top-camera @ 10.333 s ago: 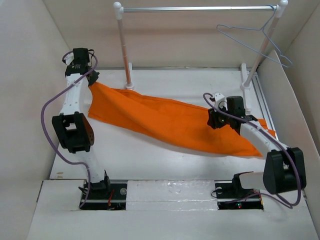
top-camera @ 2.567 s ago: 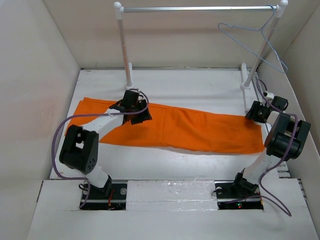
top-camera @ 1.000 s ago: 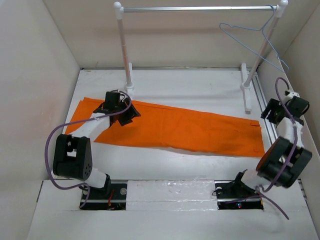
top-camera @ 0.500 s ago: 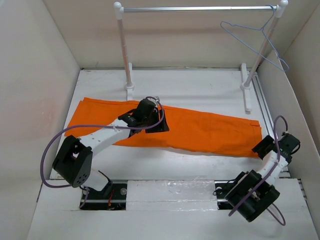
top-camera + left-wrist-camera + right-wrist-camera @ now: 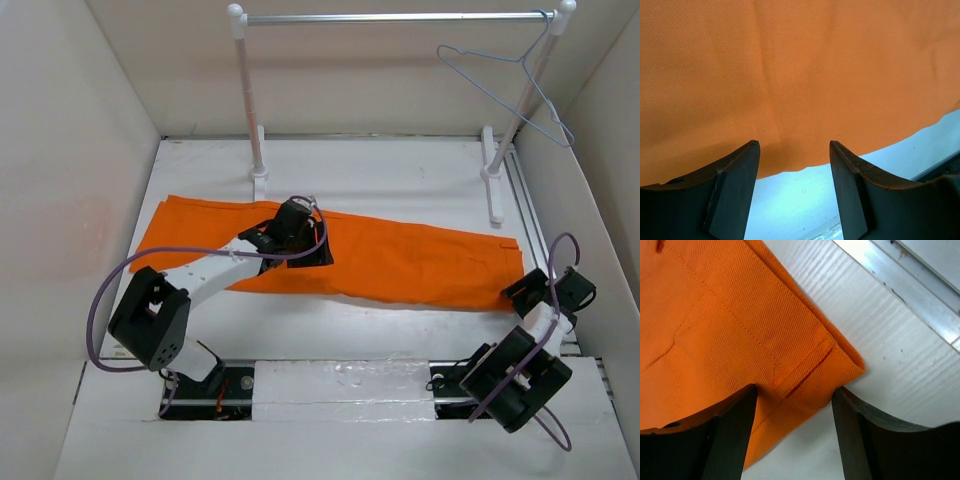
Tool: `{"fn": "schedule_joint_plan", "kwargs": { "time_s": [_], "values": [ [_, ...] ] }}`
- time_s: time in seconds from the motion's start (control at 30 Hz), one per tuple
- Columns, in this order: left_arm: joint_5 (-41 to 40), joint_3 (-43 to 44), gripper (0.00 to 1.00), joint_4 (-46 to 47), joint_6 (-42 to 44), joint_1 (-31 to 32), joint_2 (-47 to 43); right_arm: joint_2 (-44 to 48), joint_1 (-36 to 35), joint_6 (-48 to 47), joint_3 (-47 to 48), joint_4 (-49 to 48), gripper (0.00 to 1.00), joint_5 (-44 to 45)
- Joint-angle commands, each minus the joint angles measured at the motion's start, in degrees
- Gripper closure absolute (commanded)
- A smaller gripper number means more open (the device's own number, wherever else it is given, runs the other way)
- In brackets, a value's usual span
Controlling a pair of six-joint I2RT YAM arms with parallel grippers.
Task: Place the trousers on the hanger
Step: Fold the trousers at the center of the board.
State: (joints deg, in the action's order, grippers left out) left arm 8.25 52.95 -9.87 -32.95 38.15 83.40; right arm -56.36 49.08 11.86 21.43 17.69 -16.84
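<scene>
Hanging hanger (image 5: 522, 62) on rail (image 5: 400, 17), trousers (image 5: 420, 262) flat

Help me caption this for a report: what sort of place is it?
Probably a robot lab test cell, not a home: plain white walls box in the table, the left arm and right arm are bolted at its near edge, and a small rail holds one hanger.

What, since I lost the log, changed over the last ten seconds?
The trousers, earlier held up at the left end by the left arm, were let go and now lie flat on the table. The left jaws moved to their near middle edge, the right jaws to their near right corner; both stand open. The hanger stays on the rail.
</scene>
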Motion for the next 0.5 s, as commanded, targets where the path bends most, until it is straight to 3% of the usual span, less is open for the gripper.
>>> {"fn": "schedule_joint_plan", "kwargs": {
  "time_s": [0.0,0.03,0.07,0.1,0.13,0.3,0.47],
  "values": [
    [-1.8,1.0,0.46,0.4,1.0,-0.1,2.1,-3.9,0.1,2.1,-1.9,-5.1,0.34,-0.6],
    [-2.3,1.3,0.46,0.0,1.0,-0.1,2.5,-4.6,0.1,2.2,-1.9,-6.2,0.4,-1.3],
    [-2.8,1.6,0.45,0.0,1.0,-0.1,2.8,-5.9,0.1,2.0,-1.7,-7.0,0.68,-2.1],
    [-3.5,1.7,0.45,0.0,1.0,-0.1,3.5,-6.1,0.1,0.4,-0.9,-7.0,0.87,-3.5],
    [-3.8,1.8,0.45,-0.4,1.0,-0.1,4.1,-6.0,0.1,-0.9,1.3,-6.4,0.99,-3.6],
    [-4.1,1.0,0.45,-0.4,1.1,-0.1,5.4,5.9,0.1,-9.5,13.9,8.2,1.0,0.7],
    [-7.6,2.2,0.45,-2.3,2.3,3.2,8.2,7.8,-9.2,-14.3,27.6,13.2,1.0,-1.6]
  ]
}}
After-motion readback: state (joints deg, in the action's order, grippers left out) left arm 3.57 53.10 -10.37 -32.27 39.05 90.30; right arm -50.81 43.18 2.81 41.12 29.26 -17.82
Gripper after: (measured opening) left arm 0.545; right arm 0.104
